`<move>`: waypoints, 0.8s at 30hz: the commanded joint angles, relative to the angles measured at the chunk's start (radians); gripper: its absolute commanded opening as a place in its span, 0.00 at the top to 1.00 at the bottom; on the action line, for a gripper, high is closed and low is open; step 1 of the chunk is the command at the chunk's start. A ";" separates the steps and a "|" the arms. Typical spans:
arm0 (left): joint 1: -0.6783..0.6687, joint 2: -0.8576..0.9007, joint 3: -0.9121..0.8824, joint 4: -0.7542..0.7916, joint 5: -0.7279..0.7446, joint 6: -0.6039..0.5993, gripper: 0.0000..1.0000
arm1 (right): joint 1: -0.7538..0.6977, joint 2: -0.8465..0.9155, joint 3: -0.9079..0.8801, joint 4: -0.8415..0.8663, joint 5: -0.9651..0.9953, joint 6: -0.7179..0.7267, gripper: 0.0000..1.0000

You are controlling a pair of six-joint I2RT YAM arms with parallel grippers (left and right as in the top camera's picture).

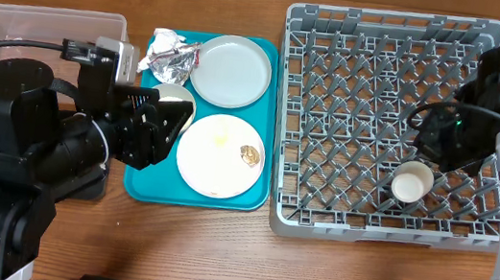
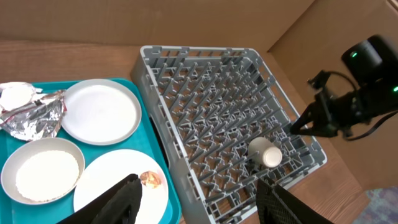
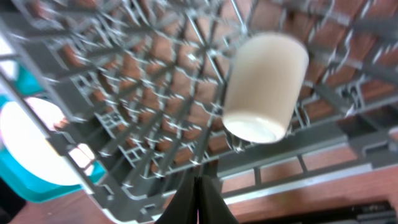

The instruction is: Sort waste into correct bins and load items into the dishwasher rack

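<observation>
Wooden desk (image 1: 215, 261). The morsel (image 2: 149, 180) is seen just ahead of the spread left hand (image 2: 198, 186); the right hand (image 3: 198, 183) is pinched shut, farther off.

Three views, one dishwasher rack (image 1: 360, 116)
We look straight down overhead; our left wrist sees it obliquely from afar, our right wrist close beside the white cup (image 3: 264, 84).

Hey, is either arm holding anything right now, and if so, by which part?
Nothing is held. The left gripper is open and empty; the right gripper is shut on nothing, and the white cup rests free in the dishwasher rack.
</observation>
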State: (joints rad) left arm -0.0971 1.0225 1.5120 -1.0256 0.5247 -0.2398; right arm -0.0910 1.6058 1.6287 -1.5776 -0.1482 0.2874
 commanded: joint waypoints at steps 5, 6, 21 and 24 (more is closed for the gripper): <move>0.006 0.003 0.018 0.004 -0.012 0.008 0.22 | 0.001 -0.008 -0.234 0.107 0.089 0.065 0.96; 0.006 0.003 0.018 0.004 -0.012 0.008 0.21 | -0.001 -0.008 -0.249 0.120 0.117 0.087 0.96; 0.006 0.003 0.018 -0.014 -0.013 0.009 0.16 | -0.002 -0.007 -0.282 0.233 0.135 0.126 0.96; 0.006 0.003 0.018 -0.012 -0.013 0.009 0.16 | -0.002 -0.007 -0.282 0.208 0.139 0.124 0.96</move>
State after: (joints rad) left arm -0.0971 1.0233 1.5120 -1.0405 0.5182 -0.2356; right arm -0.0910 1.6066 1.3476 -1.3548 0.0105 0.4381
